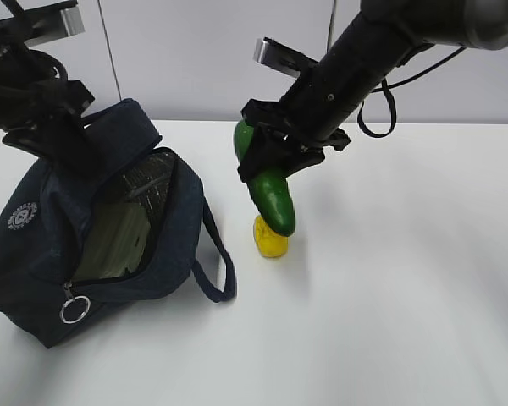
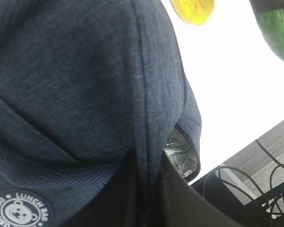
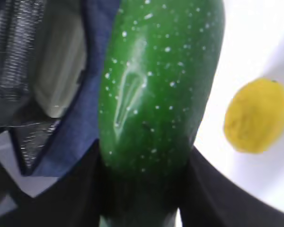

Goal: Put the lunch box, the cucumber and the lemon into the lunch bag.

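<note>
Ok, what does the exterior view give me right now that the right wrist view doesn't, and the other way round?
Only the exterior view shows the lunch bag as a whole, its zipper ring pull and white logo, the left gripper holding the flap up, and the right gripper clamped round the cucumber above the table. Only the right wrist view shows the cucumber's speckled skin close up. Both show the cucumber, the lemon on the table, and the pale lunch box inside the open bag.
</note>
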